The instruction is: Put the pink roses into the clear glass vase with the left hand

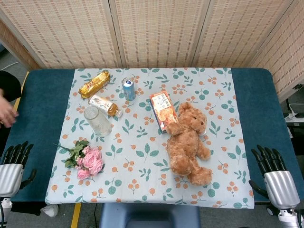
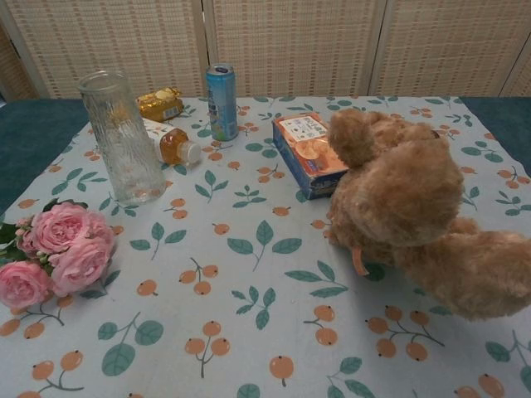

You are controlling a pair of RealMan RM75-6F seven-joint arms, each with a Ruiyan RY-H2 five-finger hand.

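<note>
A bunch of pink roses with green leaves lies on the patterned cloth at the front left; the chest view has the roses at its left edge. The clear glass vase stands upright just behind them, empty, and shows as the vase in the chest view. My left hand hangs off the table's front left corner, fingers apart, holding nothing, a good way left of the roses. My right hand is at the front right corner, also open and empty. Neither hand appears in the chest view.
A brown teddy bear lies right of centre beside an orange snack box. Behind the vase are a tea bottle on its side, a blue can and a gold packet. A person's hand shows at the left edge.
</note>
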